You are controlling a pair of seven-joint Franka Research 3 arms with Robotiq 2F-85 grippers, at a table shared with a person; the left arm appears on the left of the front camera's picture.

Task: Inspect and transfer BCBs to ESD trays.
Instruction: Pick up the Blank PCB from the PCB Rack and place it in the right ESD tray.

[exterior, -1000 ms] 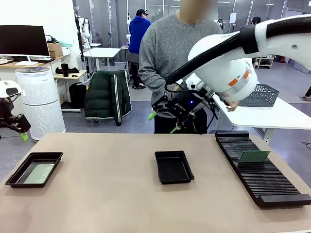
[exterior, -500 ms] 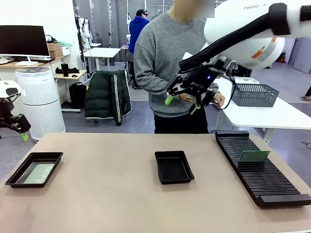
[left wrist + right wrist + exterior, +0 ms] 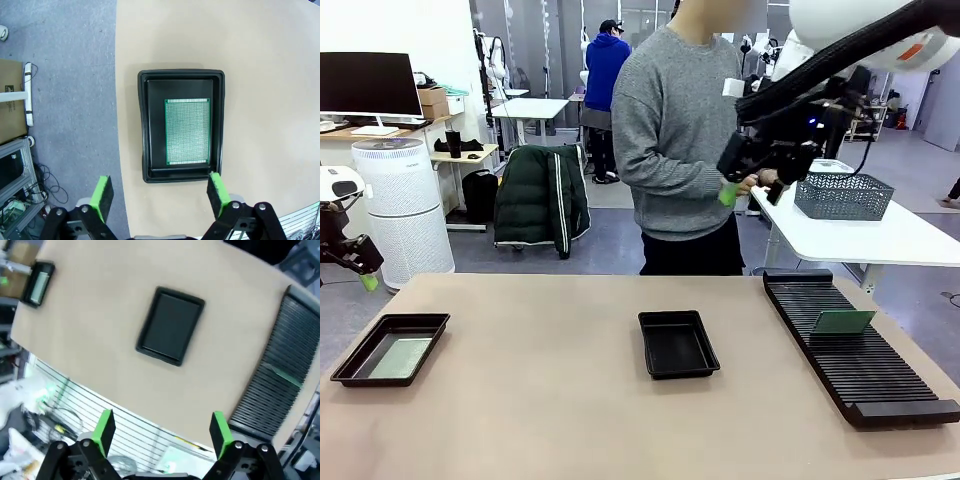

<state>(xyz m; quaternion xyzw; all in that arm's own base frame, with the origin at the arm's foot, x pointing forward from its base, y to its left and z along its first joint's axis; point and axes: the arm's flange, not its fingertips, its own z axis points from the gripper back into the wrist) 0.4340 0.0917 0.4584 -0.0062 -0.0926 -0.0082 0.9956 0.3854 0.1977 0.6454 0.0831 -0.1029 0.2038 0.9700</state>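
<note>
One BCB (image 3: 402,357) lies flat in the left ESD tray (image 3: 350,352) near the table's left edge. The middle ESD tray (image 3: 677,343) holds nothing. Another BCB (image 3: 843,321) stands on edge in the black slotted rack (image 3: 860,360) at the right. My left gripper (image 3: 362,272) hangs open off the table's left side; its wrist view looks straight down on the BCB (image 3: 187,131) in its tray (image 3: 145,125), between open fingers (image 3: 160,195). My right gripper (image 3: 748,190) is open, high above the table's far right. Its own view (image 3: 162,432) takes in the empty tray (image 3: 171,325), the rack (image 3: 272,385) and its BCB (image 3: 286,376).
A person in a grey sweater (image 3: 680,130) stands at the far side, just behind my right gripper. A white side table with a grey mesh basket (image 3: 843,196) stands behind the rack. Bare tabletop (image 3: 540,400) lies between the two trays.
My right arm has swung up and to the right, from in front of the person's waist to chest height near the basket. The left arm, trays and boards have not moved.
</note>
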